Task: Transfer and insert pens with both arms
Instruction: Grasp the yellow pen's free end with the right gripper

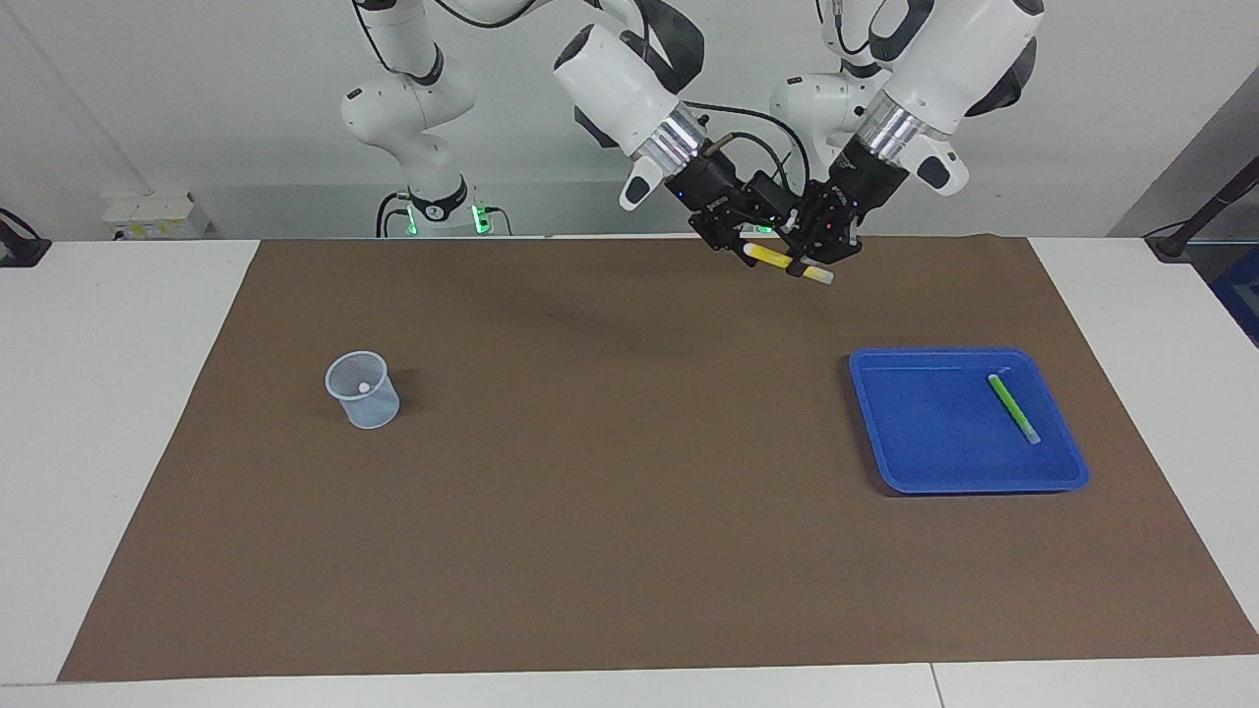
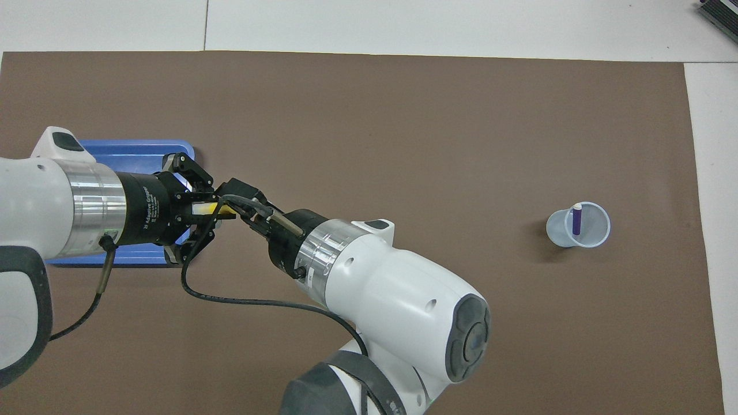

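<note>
The yellow pen (image 1: 784,263) is held in the air over the brown mat (image 1: 629,472), clamped in the left hand (image 1: 812,258), whose arm slants down from the left arm's end. The right hand (image 1: 740,244) is brought to the pen's free end — its fingers are not yet closed. The green pen (image 1: 1013,408) lies in the blue tray (image 1: 915,462); the purple pen (image 2: 576,220) stands in the cup (image 2: 578,226).

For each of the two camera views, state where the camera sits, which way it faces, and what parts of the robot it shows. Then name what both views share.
Facing view: high across the table, facing the robots; shows both arms in part, left gripper holding the yellow pen, right gripper at its free end.
Overhead view: above the robots' end, looking steeply down; shows forearms and grippers.
Shared: pen, blue tray, cup.
</note>
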Action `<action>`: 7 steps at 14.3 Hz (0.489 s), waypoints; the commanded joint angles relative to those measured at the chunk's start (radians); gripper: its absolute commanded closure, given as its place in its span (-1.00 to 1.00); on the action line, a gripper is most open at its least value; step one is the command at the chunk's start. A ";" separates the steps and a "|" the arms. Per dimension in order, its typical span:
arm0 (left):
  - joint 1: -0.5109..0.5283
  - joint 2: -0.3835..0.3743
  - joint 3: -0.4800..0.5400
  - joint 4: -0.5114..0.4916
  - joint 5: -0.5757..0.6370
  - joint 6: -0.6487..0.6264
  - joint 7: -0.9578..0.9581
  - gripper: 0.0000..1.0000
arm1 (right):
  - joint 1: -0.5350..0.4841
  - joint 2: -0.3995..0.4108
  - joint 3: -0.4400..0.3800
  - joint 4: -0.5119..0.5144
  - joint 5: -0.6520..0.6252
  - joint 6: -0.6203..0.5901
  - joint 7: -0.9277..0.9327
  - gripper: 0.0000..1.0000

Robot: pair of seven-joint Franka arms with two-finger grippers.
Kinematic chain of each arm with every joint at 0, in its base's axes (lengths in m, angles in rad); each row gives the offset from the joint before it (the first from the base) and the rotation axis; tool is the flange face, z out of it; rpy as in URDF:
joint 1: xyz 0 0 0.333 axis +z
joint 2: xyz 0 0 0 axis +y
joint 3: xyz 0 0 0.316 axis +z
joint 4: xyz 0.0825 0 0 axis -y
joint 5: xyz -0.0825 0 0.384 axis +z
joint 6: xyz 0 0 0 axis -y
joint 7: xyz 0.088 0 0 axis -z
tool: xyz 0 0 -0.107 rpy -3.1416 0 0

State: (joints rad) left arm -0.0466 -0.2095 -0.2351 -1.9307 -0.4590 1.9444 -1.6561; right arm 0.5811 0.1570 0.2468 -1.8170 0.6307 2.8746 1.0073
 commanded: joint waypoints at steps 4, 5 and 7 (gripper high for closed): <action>-0.006 -0.037 0.003 -0.031 -0.012 -0.009 -0.014 1.00 | -0.014 0.009 0.003 0.015 0.012 -0.009 -0.016 -0.34; -0.006 -0.037 0.003 -0.031 -0.012 -0.009 -0.014 1.00 | -0.014 0.009 0.003 0.015 0.012 -0.008 -0.013 -0.22; -0.006 -0.037 0.003 -0.031 -0.012 -0.009 -0.014 1.00 | -0.011 0.007 0.003 0.007 0.014 -0.014 -0.010 -0.15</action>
State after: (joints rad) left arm -0.0466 -0.2136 -0.2352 -1.9322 -0.4590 1.9440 -1.6567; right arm 0.5783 0.1573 0.2421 -1.8158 0.6307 2.8712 1.0071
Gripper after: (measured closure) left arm 0.819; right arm 0.379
